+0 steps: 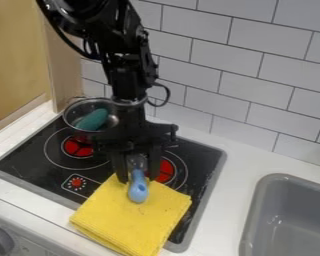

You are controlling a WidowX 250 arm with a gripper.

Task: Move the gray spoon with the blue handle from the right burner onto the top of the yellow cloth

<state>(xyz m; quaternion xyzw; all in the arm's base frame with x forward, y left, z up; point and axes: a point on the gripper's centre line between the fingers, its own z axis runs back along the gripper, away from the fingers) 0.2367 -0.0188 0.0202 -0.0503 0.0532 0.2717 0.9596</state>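
The black gripper [138,176] hangs over the front middle of the stove, at the back edge of a folded yellow cloth [126,217]. Directly at the gripper is an object with a light blue handle [138,188]; its greyish upper part is partly hidden by the gripper. The handle's rounded end lies over the cloth, pointing toward the front. Whether the object is held or only lies there, I cannot tell. A metal pot [74,111] stands at the stove's back left with a teal, rounded thing [93,120] inside.
The black stove top [36,160] has red burners, partly behind the gripper, and a red-marked dial [76,183]. A grey sink [283,227] is set into the white counter [233,200] at right. A tiled wall [203,75] rises behind, with a wooden panel [16,65] at left.
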